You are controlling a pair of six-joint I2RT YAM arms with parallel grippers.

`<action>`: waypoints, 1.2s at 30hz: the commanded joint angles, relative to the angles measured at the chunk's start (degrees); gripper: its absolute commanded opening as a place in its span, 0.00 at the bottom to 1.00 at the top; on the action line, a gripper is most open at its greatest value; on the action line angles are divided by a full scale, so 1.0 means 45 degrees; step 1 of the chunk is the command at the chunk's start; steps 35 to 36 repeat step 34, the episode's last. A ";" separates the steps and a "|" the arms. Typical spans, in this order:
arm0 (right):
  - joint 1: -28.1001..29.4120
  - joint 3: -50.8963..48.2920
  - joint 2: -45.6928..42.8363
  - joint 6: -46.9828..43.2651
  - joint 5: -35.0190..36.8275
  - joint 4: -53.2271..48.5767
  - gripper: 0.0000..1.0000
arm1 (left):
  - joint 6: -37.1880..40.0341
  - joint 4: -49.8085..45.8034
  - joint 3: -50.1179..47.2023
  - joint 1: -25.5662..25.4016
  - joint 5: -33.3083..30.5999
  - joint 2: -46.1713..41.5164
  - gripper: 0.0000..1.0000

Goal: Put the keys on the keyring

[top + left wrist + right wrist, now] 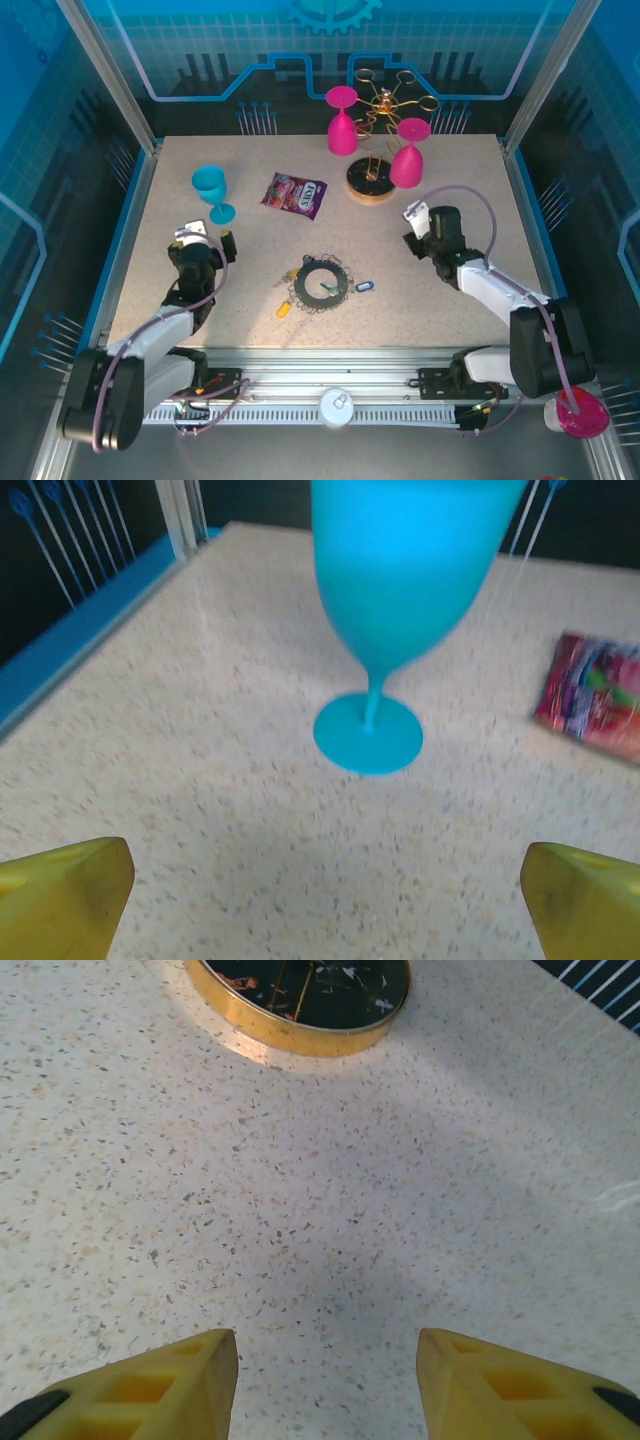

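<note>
The keyring [318, 283], a broad black ring fringed with small keys and tags, lies flat at the table's middle. A key with a blue tag [364, 288] lies just right of it, and one with a yellow tag [283, 308] at its lower left. My left gripper [207, 238] stands wide open at the left, pointing at the foot of a blue goblet [369, 733], with bare table between its yellow fingers [70, 895]. Over bare table at the right, my right gripper [327, 1360] is open and holds nothing.
A snack packet [295, 194] lies behind the keyring. A gold wire rack on a round base [371, 181] stands at the back with two pink goblets [342, 122] beside it; the base's rim [290, 1035] lies just ahead of the right fingers. Another pink goblet [582, 413] sits off the table, bottom right.
</note>
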 commanded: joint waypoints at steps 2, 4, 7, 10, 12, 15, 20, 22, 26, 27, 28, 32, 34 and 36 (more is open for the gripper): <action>-0.0690 -0.2205 0.1082 0.1792 -0.2113 0.7531 0.53 | 0.0939 0.3686 -0.0165 0.0209 0.1654 0.1702 0.99; -0.0714 -0.2932 0.1481 0.2026 -0.1509 0.9170 0.54 | 0.1575 0.5610 -0.0176 0.0251 0.2340 0.2974 0.99; -0.1616 -0.4109 0.2641 0.2688 -0.2791 1.2206 0.60 | 0.1756 0.7115 0.0050 0.0310 0.3043 0.4732 0.99; -0.1923 -0.3737 0.2600 0.3150 -0.2591 1.1576 0.71 | 0.2434 0.9396 0.0086 0.0188 0.3518 0.6780 0.99; -0.2067 -0.2870 0.2883 0.3291 -0.2881 1.0348 0.68 | 0.1754 0.7191 0.0498 0.0279 0.2938 0.6000 0.99; -0.2232 -0.2249 0.2851 0.3562 -0.2690 0.9024 0.72 | 0.1500 0.6444 0.1118 0.0273 0.1972 0.6178 0.99; -0.2286 -0.2290 0.2901 0.3645 -0.2604 0.9215 0.74 | 0.1561 0.6658 0.1100 0.0273 0.1998 0.6266 0.99; -0.2301 -0.2290 0.2894 0.3655 -0.2610 0.9192 0.75 | 0.1535 0.6507 0.1178 0.0291 0.2033 0.6279 0.99; -0.2286 -0.2255 0.2894 0.3636 -0.2580 0.9152 0.77 | 0.0906 0.4951 0.1810 0.1217 0.3780 0.6099 0.99; -0.2303 -0.2271 0.2903 0.3637 -0.2559 0.9154 0.78 | 0.0943 0.5039 0.1787 0.1211 0.3772 0.6135 0.99; -0.2265 -0.2254 0.2903 0.3645 -0.2550 0.9140 0.78 | 0.0930 0.4961 0.1803 0.1211 0.3770 0.6097 0.99; -0.2263 -0.2262 0.2904 0.3627 -0.2494 0.9141 1.00 | 0.1066 0.5017 0.1789 0.1209 0.4185 0.6096 0.99; -0.2153 -0.2254 0.2889 0.3586 -0.2282 0.9164 1.00 | 0.1119 0.5070 0.1765 0.1211 0.4259 0.6096 0.99; -0.2153 -0.2254 0.2889 0.3586 -0.2282 0.9164 1.00 | 0.1119 0.5070 0.1765 0.1211 0.4259 0.6096 0.99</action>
